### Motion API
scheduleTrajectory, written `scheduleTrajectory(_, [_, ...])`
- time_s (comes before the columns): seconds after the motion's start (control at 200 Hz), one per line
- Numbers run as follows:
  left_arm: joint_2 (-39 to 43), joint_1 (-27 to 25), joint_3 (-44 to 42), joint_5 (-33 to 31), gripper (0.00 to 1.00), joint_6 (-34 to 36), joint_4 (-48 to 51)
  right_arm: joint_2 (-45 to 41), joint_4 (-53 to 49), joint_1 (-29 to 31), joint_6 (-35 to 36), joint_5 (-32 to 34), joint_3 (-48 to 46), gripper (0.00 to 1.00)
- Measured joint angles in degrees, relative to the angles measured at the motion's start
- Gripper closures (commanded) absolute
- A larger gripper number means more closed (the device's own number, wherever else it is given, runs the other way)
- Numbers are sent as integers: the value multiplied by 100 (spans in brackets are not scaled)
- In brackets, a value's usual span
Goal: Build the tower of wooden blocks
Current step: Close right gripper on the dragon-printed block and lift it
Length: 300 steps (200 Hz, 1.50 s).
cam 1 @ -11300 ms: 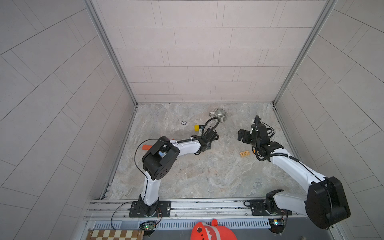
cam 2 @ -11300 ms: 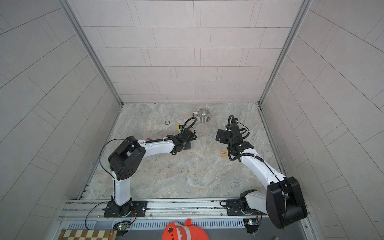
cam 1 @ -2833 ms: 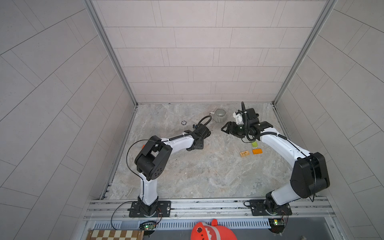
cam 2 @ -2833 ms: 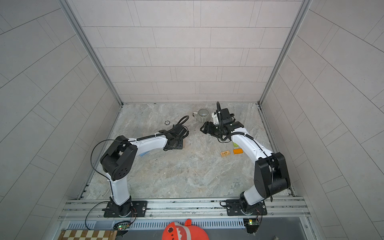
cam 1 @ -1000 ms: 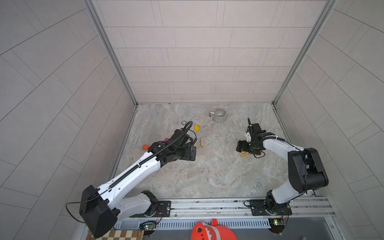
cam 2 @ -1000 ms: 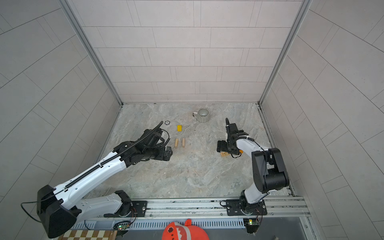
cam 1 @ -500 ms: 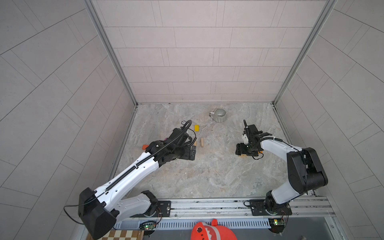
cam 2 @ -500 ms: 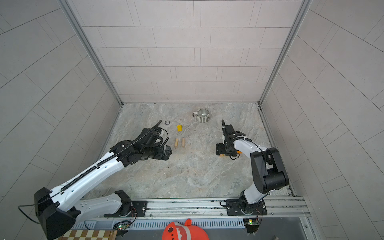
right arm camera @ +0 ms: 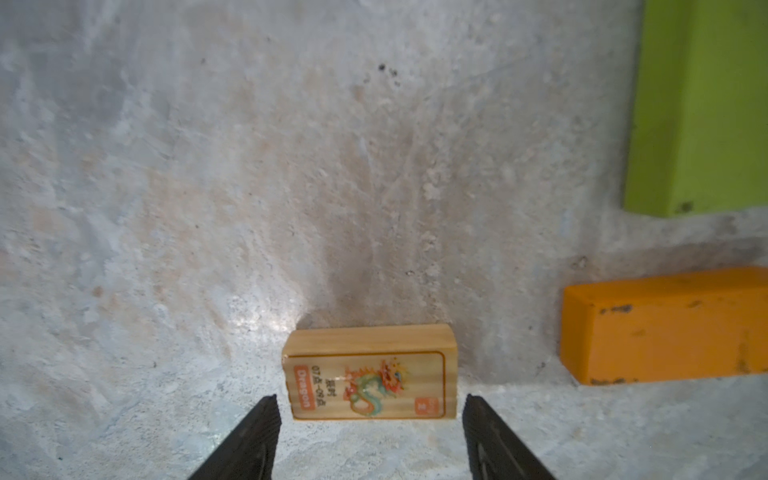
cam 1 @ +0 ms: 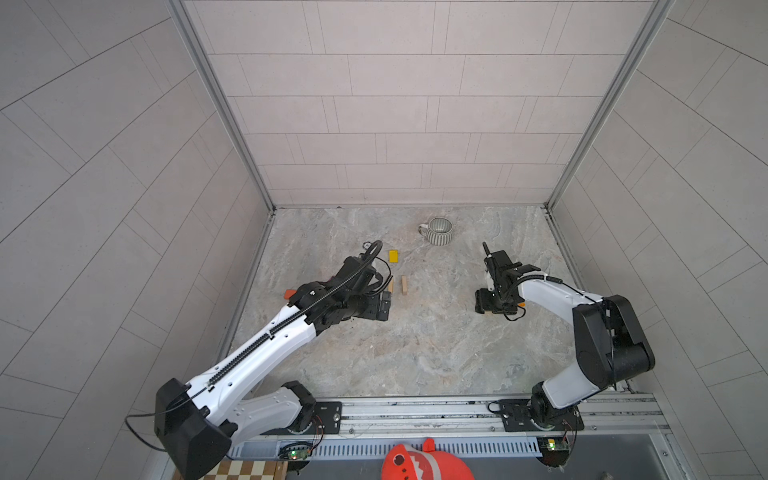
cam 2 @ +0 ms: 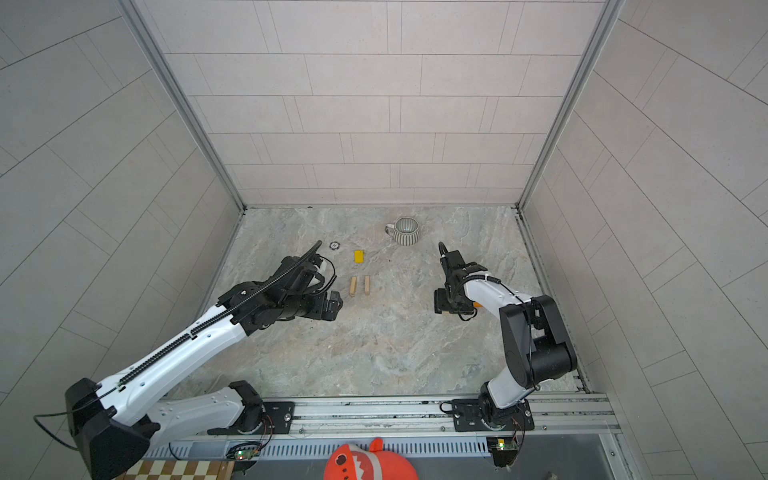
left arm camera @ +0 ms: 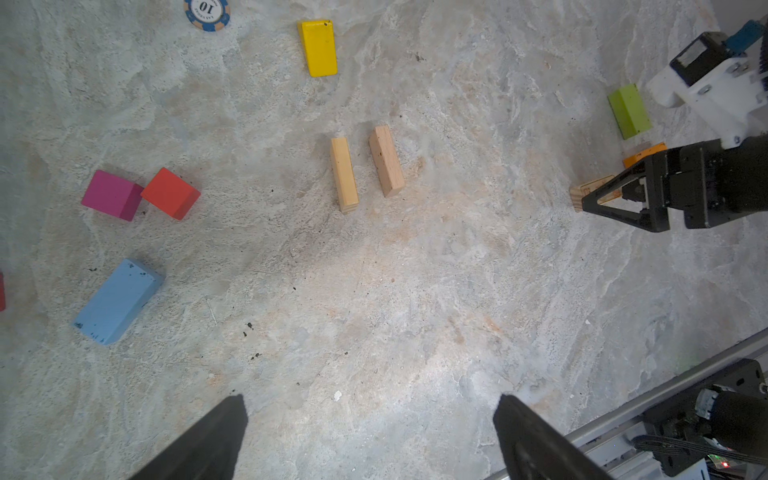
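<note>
The wood block tower is barely begun: two tan blocks [left arm camera: 344, 174] lie side by side on the table [left arm camera: 415, 311], nothing stacked. My right tool [right arm camera: 370, 398] straddles the dragon block [right arm camera: 370, 365], jaws apart, not clamped; my left tool [left arm camera: 370, 399] hangs wide, empty.

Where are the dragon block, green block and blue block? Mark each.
dragon block [right arm camera: 368, 376], right wrist view, printed face
green block [left arm camera: 629, 111], left wrist view, top face
blue block [left arm camera: 116, 299], left wrist view, top face
</note>
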State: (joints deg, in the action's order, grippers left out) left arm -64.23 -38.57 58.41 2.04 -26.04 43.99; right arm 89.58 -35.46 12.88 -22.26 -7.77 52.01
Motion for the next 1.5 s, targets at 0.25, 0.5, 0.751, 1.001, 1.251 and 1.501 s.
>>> scheduleTrajectory(0.25, [13, 116, -85, -79, 0, 0, 0, 160, -15, 116, -138, 122, 157, 41])
scheduleTrajectory(0.5, [13, 219, -125, -197, 0, 0, -2, 243, -96, 199, -216, 254, 260, 27])
scheduleTrajectory(0.751, [13, 223, -273, -214, 0, -2, -15, 267, -214, 323, -236, 452, 354, 20])
scheduleTrajectory(1.001, [13, 256, -284, -212, 0, -4, -31, 291, -365, 323, -118, 568, 483, 21])
scheduleTrajectory(1.251, [7, 310, -284, -208, 0, -4, -39, 605, -376, 323, 66, 542, 621, 26])
scheduleTrajectory(1.501, [-70, 389, -284, -181, 0, -4, -44, 785, -367, 323, 114, 529, 610, 29])
